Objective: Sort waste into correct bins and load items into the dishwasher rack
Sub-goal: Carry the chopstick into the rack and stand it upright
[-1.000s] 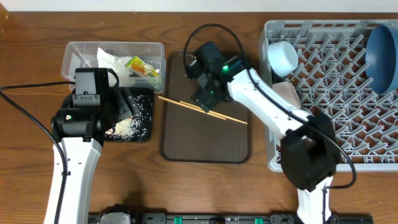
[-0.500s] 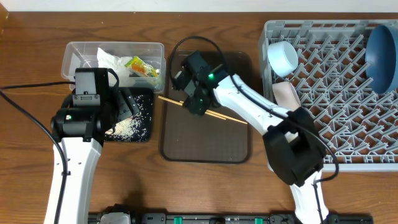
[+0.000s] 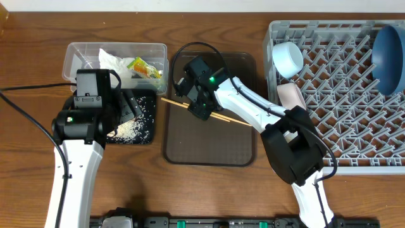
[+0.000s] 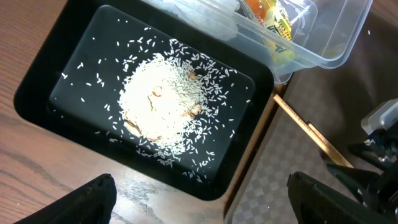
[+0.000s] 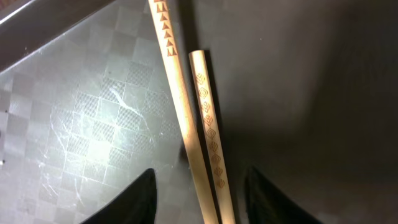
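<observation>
Two wooden chopsticks (image 3: 234, 118) (image 5: 199, 118) lie side by side across the dark brown serving tray (image 3: 209, 149). My right gripper (image 3: 197, 107) (image 5: 199, 202) is open, low over them, a finger on each side. My left gripper (image 4: 199, 202) is open and empty above the black tray (image 3: 142, 130) (image 4: 56, 68), which holds loose rice (image 4: 165, 99). The clear tub (image 3: 76, 54) (image 4: 336, 43) holds white tissue (image 3: 112, 62) and the snack wrapper (image 3: 144, 68) (image 4: 273, 18). The grey rack (image 3: 335, 95) holds the dark blue dish (image 3: 387, 50), a white bowl (image 3: 286, 58) and a pale item (image 3: 291, 98).
The rack fills the right side of the wooden table (image 3: 31, 158). The black tray and the clear tub stand close together at the left, right beside the brown tray's left edge. A cable (image 3: 25, 120) trails over the left of the table.
My right gripper has moved left along the chopsticks toward their left ends and come down over them. The left arm has not moved.
</observation>
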`<move>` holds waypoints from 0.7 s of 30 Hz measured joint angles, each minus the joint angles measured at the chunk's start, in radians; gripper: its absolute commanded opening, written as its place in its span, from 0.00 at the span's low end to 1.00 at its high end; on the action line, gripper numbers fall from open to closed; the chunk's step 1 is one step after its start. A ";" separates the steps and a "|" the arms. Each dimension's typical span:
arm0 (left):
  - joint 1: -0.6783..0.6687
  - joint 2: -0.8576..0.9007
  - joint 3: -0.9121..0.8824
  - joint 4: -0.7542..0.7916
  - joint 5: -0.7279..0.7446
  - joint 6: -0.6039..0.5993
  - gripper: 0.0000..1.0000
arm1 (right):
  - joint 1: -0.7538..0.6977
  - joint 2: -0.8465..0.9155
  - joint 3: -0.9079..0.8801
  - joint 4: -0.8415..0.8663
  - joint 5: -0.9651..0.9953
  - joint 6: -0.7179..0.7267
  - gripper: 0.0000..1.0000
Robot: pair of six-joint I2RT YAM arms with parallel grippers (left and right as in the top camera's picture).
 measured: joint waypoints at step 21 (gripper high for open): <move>0.000 0.000 0.000 0.000 0.000 0.000 0.91 | 0.000 0.048 0.041 -0.084 0.110 0.047 0.01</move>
